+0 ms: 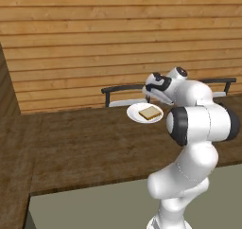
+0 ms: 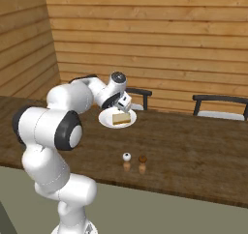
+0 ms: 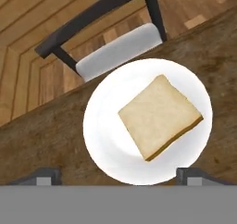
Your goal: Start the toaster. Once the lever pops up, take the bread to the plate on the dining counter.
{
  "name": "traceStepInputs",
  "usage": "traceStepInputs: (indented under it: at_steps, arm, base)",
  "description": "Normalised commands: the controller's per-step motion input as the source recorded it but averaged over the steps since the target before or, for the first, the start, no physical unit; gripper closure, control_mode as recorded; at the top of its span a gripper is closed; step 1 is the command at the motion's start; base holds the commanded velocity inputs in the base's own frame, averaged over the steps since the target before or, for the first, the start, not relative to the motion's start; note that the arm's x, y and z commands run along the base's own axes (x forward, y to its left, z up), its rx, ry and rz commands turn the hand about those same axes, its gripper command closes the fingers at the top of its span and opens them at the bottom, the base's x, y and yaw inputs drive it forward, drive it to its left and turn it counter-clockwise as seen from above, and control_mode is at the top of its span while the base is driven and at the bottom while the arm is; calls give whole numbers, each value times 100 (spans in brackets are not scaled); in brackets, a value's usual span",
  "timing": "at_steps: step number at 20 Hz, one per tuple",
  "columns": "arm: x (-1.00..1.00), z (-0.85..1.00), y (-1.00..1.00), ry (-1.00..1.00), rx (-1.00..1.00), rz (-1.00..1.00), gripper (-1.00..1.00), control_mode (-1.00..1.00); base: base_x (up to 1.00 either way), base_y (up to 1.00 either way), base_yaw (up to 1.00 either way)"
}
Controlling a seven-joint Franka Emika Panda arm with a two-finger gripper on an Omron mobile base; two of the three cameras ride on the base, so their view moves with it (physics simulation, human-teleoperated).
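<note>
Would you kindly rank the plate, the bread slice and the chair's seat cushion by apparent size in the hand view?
1. plate
2. bread slice
3. seat cushion, though it lies farther from the camera and the counter hides part of it, so its rank is unsure.

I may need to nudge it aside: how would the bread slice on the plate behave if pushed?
The bread lies flat on the white plate, so it would probably slide, not tip. It looks thin and light, likely bending slightly if lifted by an edge. The smooth plate may skid on the dining counter.
</note>
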Motion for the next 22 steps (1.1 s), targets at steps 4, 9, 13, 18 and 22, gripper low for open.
traceStepInputs:
  at_steps: [4, 9, 13, 18, 22]
  arm:
    - [-17, 52, 36, -21, -6, -17, -100, -100]
    - [-34, 61, 51, 0, -11, -10, -100, -100]
    - [-57, 81, 14, 17, -6, 0, -100, -100]
    - [-77, 88, 0, 29, -5, 1, -100, -100]
    - [-99, 35, 0, 29, -2, 6, -100, -100]
  base:
    - [0, 0, 0]
    - [0, 0, 0]
    - [0, 0, 0]
    - [0, 0, 0]
    - [0, 0, 0]
